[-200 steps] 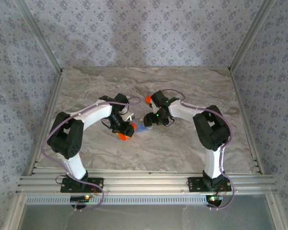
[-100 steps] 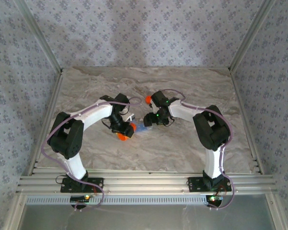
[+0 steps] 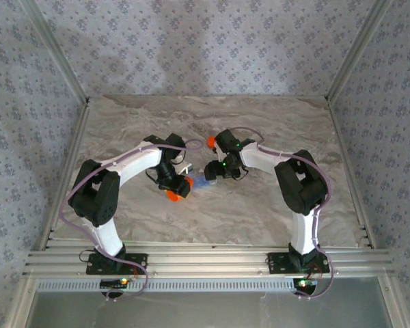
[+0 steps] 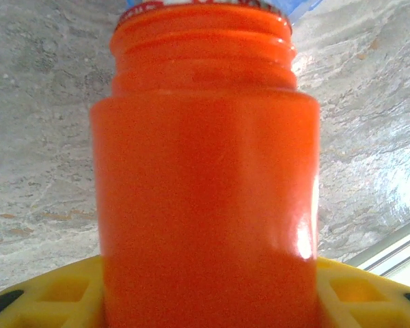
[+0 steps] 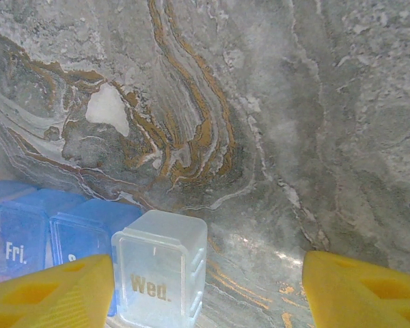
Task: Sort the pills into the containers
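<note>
Orange bottle near table centre, well clear of edges.

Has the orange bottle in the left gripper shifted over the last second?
No. From above, the orange bottle lies at the same spot relative to the table's back edge.
</note>
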{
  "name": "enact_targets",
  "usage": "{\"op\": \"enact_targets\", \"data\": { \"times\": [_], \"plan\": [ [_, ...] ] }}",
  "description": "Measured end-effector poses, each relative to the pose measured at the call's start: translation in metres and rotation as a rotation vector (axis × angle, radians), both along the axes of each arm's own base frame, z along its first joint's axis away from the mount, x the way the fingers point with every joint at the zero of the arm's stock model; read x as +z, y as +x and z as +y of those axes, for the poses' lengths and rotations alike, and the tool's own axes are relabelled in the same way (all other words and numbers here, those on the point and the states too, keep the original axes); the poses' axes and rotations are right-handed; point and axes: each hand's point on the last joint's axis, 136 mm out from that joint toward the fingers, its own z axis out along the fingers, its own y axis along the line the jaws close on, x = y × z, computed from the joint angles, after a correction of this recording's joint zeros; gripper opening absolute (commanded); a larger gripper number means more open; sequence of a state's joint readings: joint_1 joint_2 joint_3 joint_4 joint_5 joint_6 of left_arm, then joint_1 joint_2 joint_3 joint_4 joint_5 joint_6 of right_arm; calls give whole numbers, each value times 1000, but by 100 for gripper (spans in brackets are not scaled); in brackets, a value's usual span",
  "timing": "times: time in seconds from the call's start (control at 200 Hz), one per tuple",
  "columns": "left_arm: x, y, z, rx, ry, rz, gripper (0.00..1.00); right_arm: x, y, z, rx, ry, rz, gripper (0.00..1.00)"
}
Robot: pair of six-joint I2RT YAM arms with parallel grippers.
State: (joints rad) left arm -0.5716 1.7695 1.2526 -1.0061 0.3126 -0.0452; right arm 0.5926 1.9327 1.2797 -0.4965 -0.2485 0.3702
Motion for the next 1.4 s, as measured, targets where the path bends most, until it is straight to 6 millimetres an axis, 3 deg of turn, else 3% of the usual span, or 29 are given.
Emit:
{"op": "enact_targets", "data": {
  "times": [1.399],
  "plan": [
    [6, 4, 1, -70, 90, 65, 0, 0, 0, 1, -4, -6, -4, 74]
  ]
}}
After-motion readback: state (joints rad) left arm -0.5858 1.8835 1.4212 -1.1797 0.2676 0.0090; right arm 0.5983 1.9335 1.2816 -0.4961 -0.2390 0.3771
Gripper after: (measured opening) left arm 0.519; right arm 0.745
